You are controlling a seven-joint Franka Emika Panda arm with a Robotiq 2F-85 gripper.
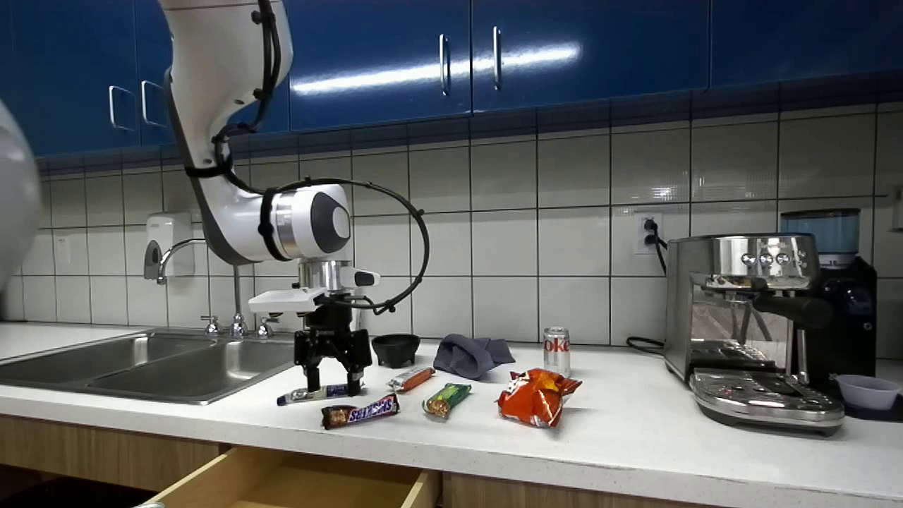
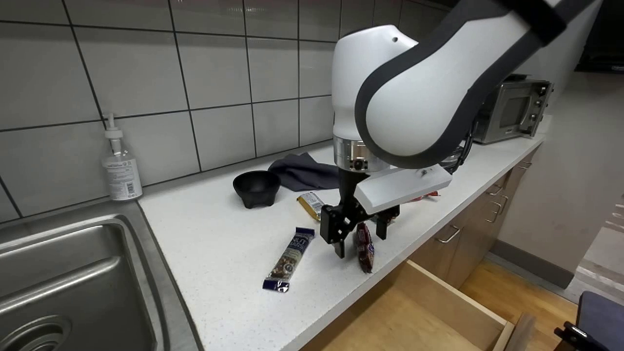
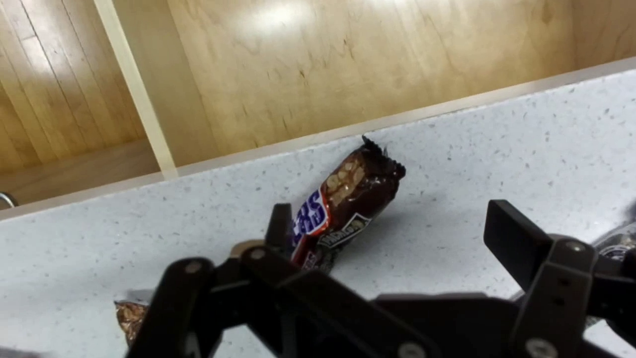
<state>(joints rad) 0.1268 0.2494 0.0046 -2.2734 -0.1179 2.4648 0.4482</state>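
Farthest left as I face the counter (image 1: 621,423) is the steel sink (image 1: 183,367), and a little right of it lies a blue-ended nut bar (image 2: 289,260). Next comes the gripper (image 1: 333,386), pointing down, jaws spread wide and nothing held between them. The Snickers bar (image 1: 361,411) rests right of the nut bar and nearer the counter's edge, with the pulled-out drawer (image 1: 324,480) below.

The wrist view shows it off-centre: the jaw on my right hides its far right end, while a broad gap parts it from the jaw on my left; whether anything touches, I can't make out. The bar also runs aslant, from near left to far right, so squeezing at this angle could, I'd judge, twist it or slip. Better to shift a touch right until the bar lies midway, turn the wrist so the jaws stand square across its length, then lower straight down and close gently on the thick middle, not the crimped end; a soft bar probably dents easily.

Farther right and back sit a black bowl (image 1: 396,351) and an orange-wrapped bar (image 1: 412,379); a green-wrapped bar (image 1: 447,401), right of the Snickers bar, looks well enough apart to leave the right jaw room. Then come a gray cloth (image 1: 471,356), an orange snack bag (image 1: 540,397), a Coke can (image 1: 556,353) toward the wall and, far right, an espresso machine (image 1: 734,303).
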